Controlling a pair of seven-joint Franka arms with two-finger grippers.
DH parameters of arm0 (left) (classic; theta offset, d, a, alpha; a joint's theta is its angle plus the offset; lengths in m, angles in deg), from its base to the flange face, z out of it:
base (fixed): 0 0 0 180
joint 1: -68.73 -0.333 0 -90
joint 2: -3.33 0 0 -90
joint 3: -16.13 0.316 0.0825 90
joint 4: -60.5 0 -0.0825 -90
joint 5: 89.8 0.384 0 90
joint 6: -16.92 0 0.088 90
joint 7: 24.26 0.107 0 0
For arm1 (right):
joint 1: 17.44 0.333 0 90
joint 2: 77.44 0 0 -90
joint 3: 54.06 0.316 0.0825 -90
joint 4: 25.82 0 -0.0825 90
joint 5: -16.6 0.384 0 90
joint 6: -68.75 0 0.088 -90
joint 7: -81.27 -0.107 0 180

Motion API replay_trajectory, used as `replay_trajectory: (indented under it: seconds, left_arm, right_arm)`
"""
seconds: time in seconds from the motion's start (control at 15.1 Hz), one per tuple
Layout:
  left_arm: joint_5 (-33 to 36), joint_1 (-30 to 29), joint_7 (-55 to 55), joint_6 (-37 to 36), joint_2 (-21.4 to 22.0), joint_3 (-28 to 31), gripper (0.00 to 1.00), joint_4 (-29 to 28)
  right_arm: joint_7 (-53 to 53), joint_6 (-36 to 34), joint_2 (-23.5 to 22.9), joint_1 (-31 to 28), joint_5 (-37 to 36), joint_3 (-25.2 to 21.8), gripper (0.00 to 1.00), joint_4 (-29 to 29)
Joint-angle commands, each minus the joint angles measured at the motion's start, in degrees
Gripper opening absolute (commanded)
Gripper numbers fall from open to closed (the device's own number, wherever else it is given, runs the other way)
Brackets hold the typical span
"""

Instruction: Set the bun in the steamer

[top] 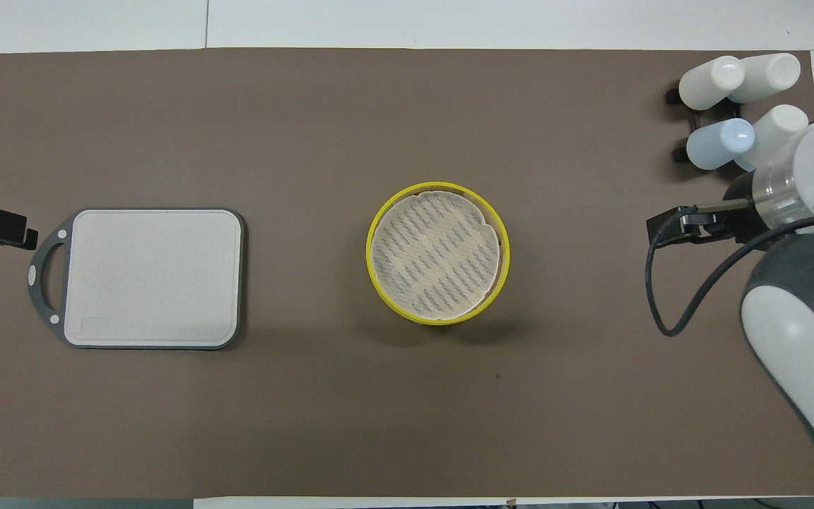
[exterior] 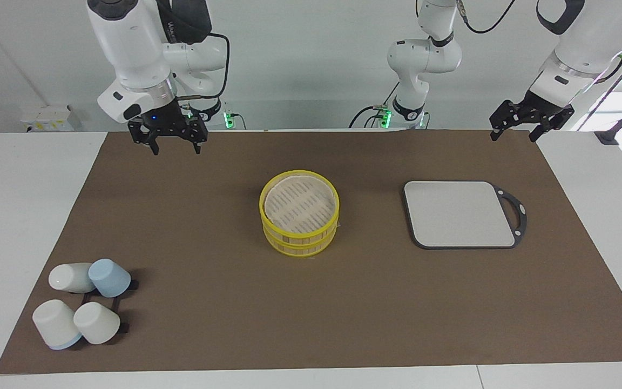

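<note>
One steamer (exterior: 299, 219) (slatted, unlidded)

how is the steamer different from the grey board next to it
The steamer is round, while the grey board is a rounded rectangle. The steamer is bamboo-coloured with bright yellow rims; the grey board has a dark edge and a black handle. The steamer stands tall, in stacked tiers; the grey board lies flat. The steamer sits mid-table; the grey board lies toward the left arm's end. Both rest on the brown mat, untouched.

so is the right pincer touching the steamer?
Apart. The facing view shows the right pincer hanging near the mat's robot-side edge, bare mat between it and the steamer.
</note>
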Motion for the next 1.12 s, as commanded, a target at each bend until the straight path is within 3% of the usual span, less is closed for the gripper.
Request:
replay_trajectory:
  seconds: [0.0, 1.06]
  left_arm:
    - [-0.8, -0.4, 1.1, 1.0, 0.9, -0.2, 1.00, -1.1]
    - [-0.6, -0.2, 1.0, 1.0, 1.1, -0.2, 1.00, -1.7]
  right_arm:
    - [1.3, 1.3, 0.5, -1.6, 0.8, 0.6, 1.00, 1.1]
    - [1.8, 2.3, -0.9, -2.3, 1.0, 0.5, 1.00, 0.1]
